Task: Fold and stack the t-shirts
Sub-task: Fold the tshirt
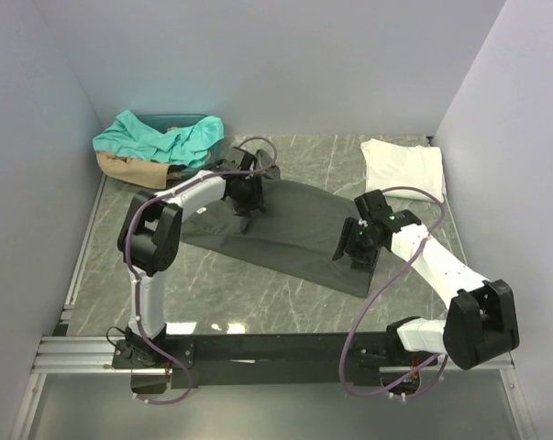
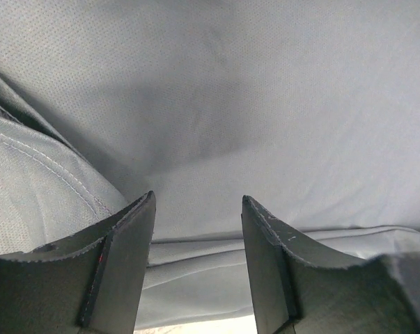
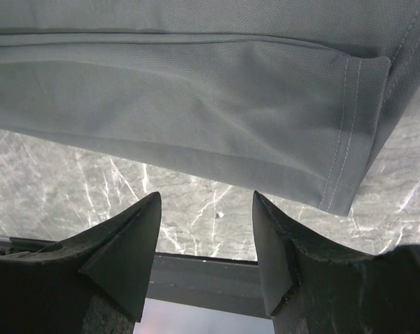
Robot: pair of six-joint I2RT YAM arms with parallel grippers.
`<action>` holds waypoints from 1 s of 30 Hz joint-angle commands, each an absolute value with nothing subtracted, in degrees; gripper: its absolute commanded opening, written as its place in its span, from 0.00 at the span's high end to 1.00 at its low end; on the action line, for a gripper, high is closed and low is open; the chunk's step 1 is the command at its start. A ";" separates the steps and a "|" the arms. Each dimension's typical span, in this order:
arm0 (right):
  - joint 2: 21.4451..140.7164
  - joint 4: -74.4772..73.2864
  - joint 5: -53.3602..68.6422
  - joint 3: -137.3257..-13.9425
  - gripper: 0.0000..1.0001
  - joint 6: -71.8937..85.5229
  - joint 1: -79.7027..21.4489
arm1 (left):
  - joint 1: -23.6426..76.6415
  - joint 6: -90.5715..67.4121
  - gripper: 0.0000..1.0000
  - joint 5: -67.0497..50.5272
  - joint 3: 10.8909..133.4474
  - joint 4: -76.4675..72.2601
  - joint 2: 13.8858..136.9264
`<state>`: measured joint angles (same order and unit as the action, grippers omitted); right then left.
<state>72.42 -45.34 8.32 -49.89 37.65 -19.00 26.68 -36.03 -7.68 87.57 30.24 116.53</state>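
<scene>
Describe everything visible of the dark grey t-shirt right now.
The dark grey t-shirt is fine-knit, mesh-like cloth with stitched hems. It is folded into a long layered band that lies flat and slantwise across the middle of the marble table. A few soft wrinkles show, and a small white label is visible at the left end. The left tool stands open over its far-left end, and the right tool is open at its near-right edge. Neither grips it; whether either touches it cannot be told.

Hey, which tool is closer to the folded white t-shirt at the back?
Right. The right tool is at the right end of the grey shirt, in front of the white t-shirt; the left tool is over its left part, farther off.
</scene>
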 commanded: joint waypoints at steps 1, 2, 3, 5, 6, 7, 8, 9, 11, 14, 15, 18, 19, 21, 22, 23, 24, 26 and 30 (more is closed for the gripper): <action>73.74 -43.07 8.61 -50.62 0.38 37.53 -19.77 | 26.54 -35.16 0.41 -6.77 90.17 31.02 114.09; 74.35 -42.89 8.61 -50.89 0.38 37.18 -19.78 | 26.54 -34.98 0.41 -6.16 90.35 31.63 113.56; 74.70 -42.54 8.61 -51.58 0.38 37.18 -20.12 | 26.28 -34.89 0.41 -5.54 90.35 31.99 112.42; 75.49 -42.01 8.70 -52.12 0.38 36.48 -20.30 | 25.84 -34.54 0.40 -4.31 89.57 32.08 111.10; 76.37 -41.32 8.70 -52.55 0.38 36.30 -20.56 | 25.06 -34.63 0.40 -3.87 89.04 31.73 109.61; 76.90 -40.96 8.79 -52.82 0.38 36.04 -20.57 | 24.53 -34.63 0.40 -3.43 87.38 31.47 108.82; 78.30 -40.52 8.88 -53.00 0.38 35.60 -20.74 | 23.91 -34.63 0.40 -3.08 86.32 31.03 108.03; 79.09 -39.73 8.88 -53.61 0.38 35.33 -20.83 | 22.51 -34.80 0.40 -2.82 85.26 30.16 106.63; 81.54 -38.94 8.79 -54.66 0.38 34.46 -20.92 | 19.88 -34.89 0.39 -2.64 81.92 29.27 105.56; 85.41 -37.62 8.61 -56.07 0.39 33.66 -21.27 | 17.41 -34.89 0.39 -0.98 77.71 26.55 104.59; 86.30 -36.92 8.53 -56.34 0.39 33.49 -21.44 | 16.88 -34.89 0.38 -1.05 76.13 25.67 105.02; 89.11 -34.99 8.35 -56.69 0.40 33.05 -21.97 | 16.17 -34.98 0.37 -2.10 75.15 23.82 106.95; 89.64 -34.55 8.00 -56.78 0.40 33.05 -21.97 | 16.17 -35.07 0.36 -2.54 74.36 22.51 107.31; 91.49 -33.58 7.65 -56.43 0.40 32.96 -22.50 | 16.17 -36.03 0.36 -2.47 72.78 21.36 108.36; 92.10 -33.31 6.95 -56.25 0.40 33.05 -22.59 | 16.17 -36.47 0.36 -1.76 72.16 20.84 108.54; 93.07 -33.14 6.77 -55.47 0.40 33.05 -23.02 | 16.17 -37.08 0.36 -0.97 71.46 19.96 108.81; 93.51 -32.70 6.77 -55.11 0.40 33.05 -23.20 | 16.08 -38.13 0.36 -0.18 70.15 20.04 109.24; 94.30 -32.69 6.42 -53.89 0.41 33.22 -23.81 | 16.00 -39.28 0.36 -0.18 68.83 20.21 109.42; 94.48 -32.69 6.06 -51.42 0.41 33.75 -24.78 | 16.08 -42.44 0.36 3.86 61.99 18.64 106.27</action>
<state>94.15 -33.45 7.55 -53.65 33.61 -23.73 15.94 -39.29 0.05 67.81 18.24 107.09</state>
